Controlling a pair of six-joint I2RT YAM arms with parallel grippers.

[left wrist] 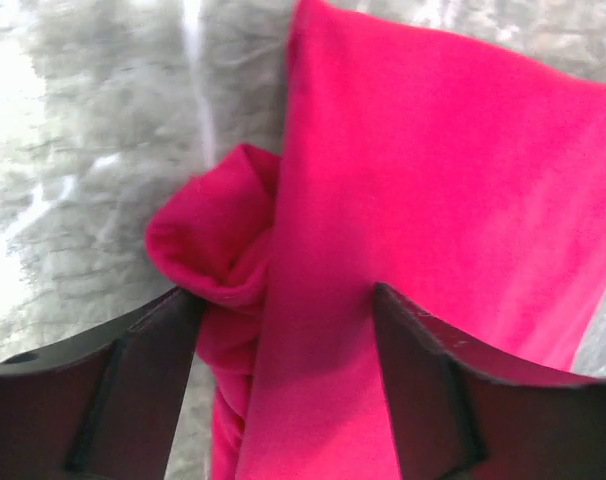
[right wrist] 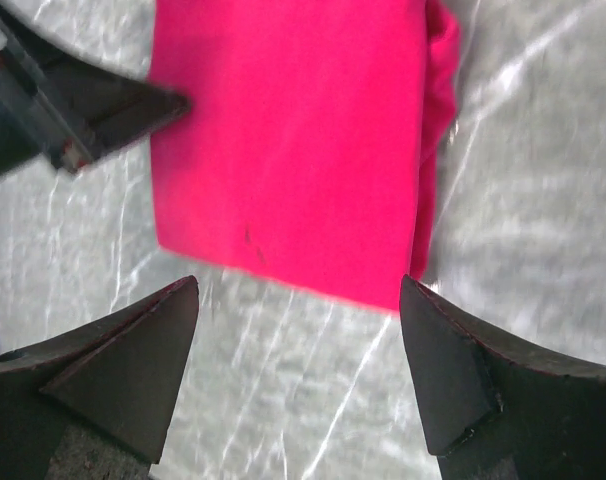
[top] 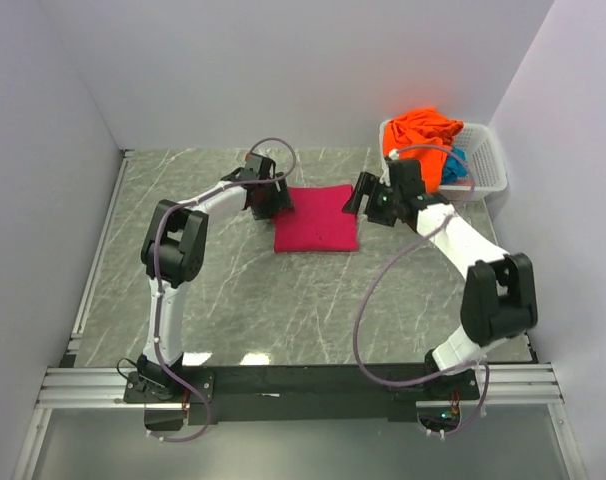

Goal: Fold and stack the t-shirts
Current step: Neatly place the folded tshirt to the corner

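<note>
Folded pink t-shirt (top: 317, 219) lies flat between the left and right jaws, both released

Three t-shirts: one magenta-pink t-shirt (top: 317, 219), one orange t-shirt (top: 423, 130), one teal-blue t-shirt (top: 456, 162). One white lattice basket (top: 491, 165). One grey marble-patterned table (top: 233, 300). Two robot arms: one left arm (top: 178, 240), one right arm (top: 498, 290). Two grippers, one per arm: the left gripper (left wrist: 283, 295) and the right gripper (right wrist: 298, 285). Each gripper has two dark fingers (right wrist: 133, 370), so four fingers in all. Two purplish cables (top: 368, 300), one looping along each arm
</note>
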